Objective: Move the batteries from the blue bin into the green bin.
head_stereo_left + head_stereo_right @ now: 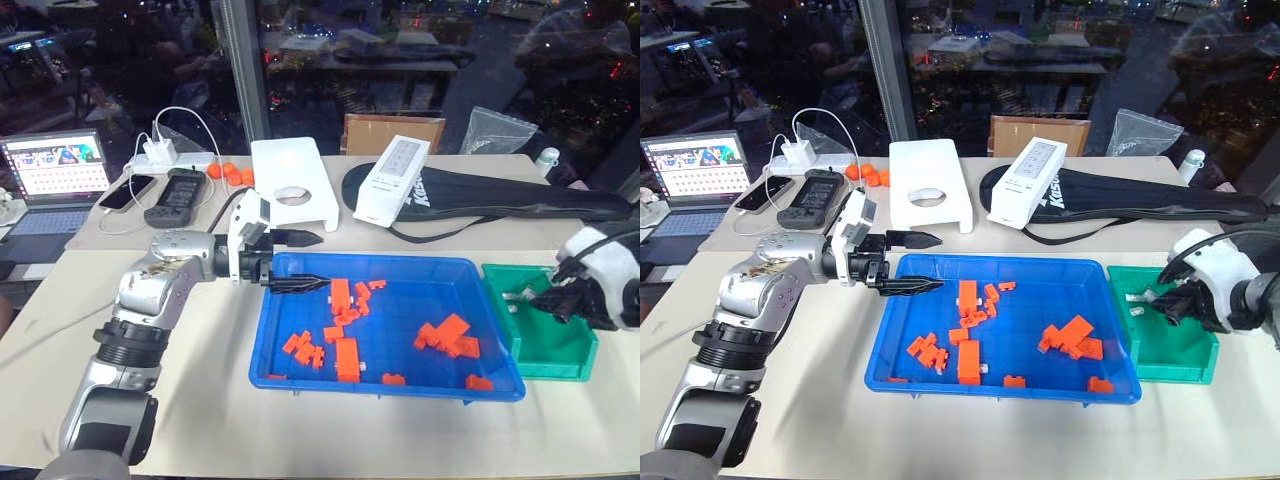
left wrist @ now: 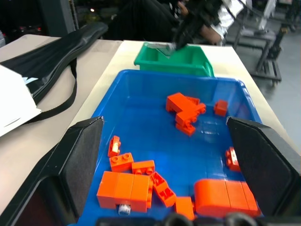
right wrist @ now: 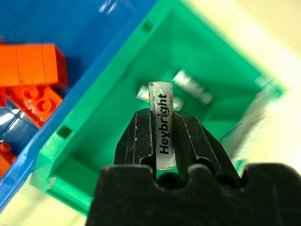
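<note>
One battery (image 3: 162, 125) sits pinched in your right hand (image 3: 162, 141) over the green bin (image 3: 117, 141); loosen to drop it; your left hand (image 1: 908, 262) waits wide open at the blue bin (image 1: 940, 385).

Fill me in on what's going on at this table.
The robot is sorting batteries out of the blue bin into the green bin. Its right gripper hangs over the green bin with a battery between its fingers; other batteries already lie inside. The left gripper, open and empty, hovers at the blue bin's far left corner. Orange bricks lie scattered in the blue bin.
</note>
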### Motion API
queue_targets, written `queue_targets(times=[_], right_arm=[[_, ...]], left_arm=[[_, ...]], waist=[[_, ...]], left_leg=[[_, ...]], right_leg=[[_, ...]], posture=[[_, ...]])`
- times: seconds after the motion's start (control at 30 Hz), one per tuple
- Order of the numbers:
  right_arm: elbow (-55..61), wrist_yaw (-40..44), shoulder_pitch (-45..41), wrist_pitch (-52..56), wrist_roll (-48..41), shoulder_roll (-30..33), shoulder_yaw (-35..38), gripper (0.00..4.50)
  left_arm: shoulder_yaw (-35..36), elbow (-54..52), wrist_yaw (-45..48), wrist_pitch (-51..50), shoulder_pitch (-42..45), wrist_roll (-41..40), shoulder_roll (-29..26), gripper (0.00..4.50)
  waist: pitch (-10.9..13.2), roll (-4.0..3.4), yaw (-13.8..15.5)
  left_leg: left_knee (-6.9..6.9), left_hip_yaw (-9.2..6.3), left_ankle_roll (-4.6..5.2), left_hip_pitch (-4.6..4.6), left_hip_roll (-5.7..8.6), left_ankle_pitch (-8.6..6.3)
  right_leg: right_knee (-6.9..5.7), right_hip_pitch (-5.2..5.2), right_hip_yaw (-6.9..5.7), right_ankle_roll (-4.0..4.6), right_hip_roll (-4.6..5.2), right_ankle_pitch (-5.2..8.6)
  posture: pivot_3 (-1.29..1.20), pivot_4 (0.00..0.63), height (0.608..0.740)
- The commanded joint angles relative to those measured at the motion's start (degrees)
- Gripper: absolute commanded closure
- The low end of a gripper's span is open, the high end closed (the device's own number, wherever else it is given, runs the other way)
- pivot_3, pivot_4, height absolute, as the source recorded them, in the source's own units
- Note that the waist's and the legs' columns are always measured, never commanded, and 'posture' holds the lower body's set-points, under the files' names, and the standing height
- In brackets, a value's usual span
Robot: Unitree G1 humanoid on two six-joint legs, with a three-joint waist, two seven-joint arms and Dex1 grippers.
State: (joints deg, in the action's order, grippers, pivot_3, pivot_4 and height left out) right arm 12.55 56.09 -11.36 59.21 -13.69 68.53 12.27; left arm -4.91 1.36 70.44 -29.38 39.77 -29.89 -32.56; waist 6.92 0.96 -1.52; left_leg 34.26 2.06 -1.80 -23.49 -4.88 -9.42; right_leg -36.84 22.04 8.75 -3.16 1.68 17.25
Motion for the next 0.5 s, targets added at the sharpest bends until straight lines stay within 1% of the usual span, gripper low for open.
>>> queue_targets(times=[0.03, 0.17, 0.3, 0.37, 0.5], right_arm=[[-2.05, -2.4, -1.44, -3.23, 1.84, 1.83, 0.48, 2.39], [-1.73, -3.26, -7.38, -4.27, 2.0, 2.34, -2.17, 1.0], [4.62, -1.95, -16.75, -0.76, -3.17, -2.93, -7.44, 1.0], [9.89, 0.24, -18.8, -0.26, -6.29, -5.49, -10.95, 1.0], [17.22, 1.5, -20.67, 1.42, -10.26, -11.39, -19.03, 1.0]], left_arm=[[1.98, -1.27, -0.75, 0.56, -0.37, -0.38, -0.64, 0.0], [2.49, -1.8, -1.57, 1.57, -1.14, 0.78, -1.39, 0.0], [2.38, -3.7, -0.78, 1.3, -3.28, 1.22, -3.91, 0.0], [2.53, -4.57, -0.48, 1.72, -4.46, 1.51, -5.22, 0.0], [2.83, -4.9, -0.75, 1.76, -5.64, 2.02, -6.73, 0.0]], waist=[[-0.01, -0.02, 0.09], [-0.02, -0.1, -0.13], [-0.02, -0.13, -0.84], [-0.02, -0.14, -1.18], [-0.02, -0.14, -0.64]], left_leg=[[0.0, 0.0, 0.0, 0.01, 0.0, 0.0], [0.0, 0.0, 0.0, 0.02, 0.0, 0.0], [-0.07, -0.05, 0.0, 0.07, -0.01, 0.0], [-0.12, -0.07, 0.0, 0.07, -0.02, 0.0], [-0.17, -0.17, 0.0, 0.02, -0.01, 0.0]], right_leg=[[0.0, 0.0, 0.0, 0.0, 0.0, 0.0], [0.0, 0.01, 0.01, 0.0, 0.0, 0.0], [0.0, 0.0, -0.01, 0.0, -0.03, 0.01], [0.02, 0.0, -0.01, 0.0, -0.04, 0.01], [0.01, 0.02, -0.07, 0.02, -0.06, 0.01]], posture=[[0.0, 0.15, 0.722], [0.0, 0.15, 0.722], [0.0, 0.15, 0.722], [0.0, 0.15, 0.722], [0.0, 0.15, 0.722]])
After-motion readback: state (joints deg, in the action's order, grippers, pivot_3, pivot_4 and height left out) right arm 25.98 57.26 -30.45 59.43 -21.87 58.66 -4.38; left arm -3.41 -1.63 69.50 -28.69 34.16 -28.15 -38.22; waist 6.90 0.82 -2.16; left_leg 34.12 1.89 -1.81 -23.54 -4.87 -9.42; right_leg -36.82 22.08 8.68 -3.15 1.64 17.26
